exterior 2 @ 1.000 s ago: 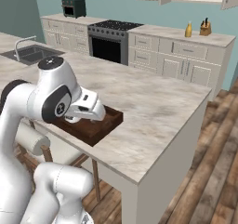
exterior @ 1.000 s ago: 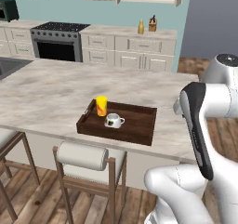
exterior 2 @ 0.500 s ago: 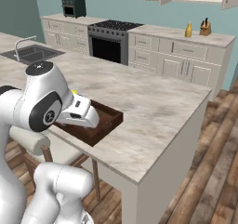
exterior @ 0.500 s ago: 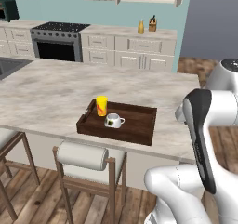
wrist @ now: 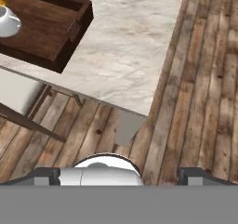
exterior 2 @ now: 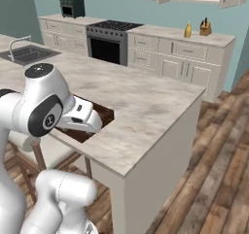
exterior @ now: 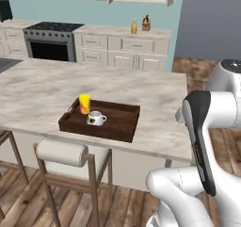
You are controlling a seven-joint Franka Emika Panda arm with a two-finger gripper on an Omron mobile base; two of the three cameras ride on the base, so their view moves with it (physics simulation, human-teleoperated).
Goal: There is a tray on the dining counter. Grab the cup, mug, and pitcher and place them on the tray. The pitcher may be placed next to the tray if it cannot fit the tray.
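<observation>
I've pulled the arm back; claw [wrist: 119, 174] wide open, empty; cup [exterior: 84, 103] and mug [exterior: 95, 118] sit at the tray's [exterior: 120, 127] left end; pitcher [exterior: 134, 27] remains

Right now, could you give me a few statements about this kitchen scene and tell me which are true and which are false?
1. The cup stands in the tray. True.
2. The mug sits on the floor. False: it is in the tray beside the cup.
3. The pitcher is on the tray. False: only the cup and mug are there.
4. The tray rests on the dining counter. True.
5. The gripper holds the mug. False: it is open and empty, above the wooden floor.
</observation>
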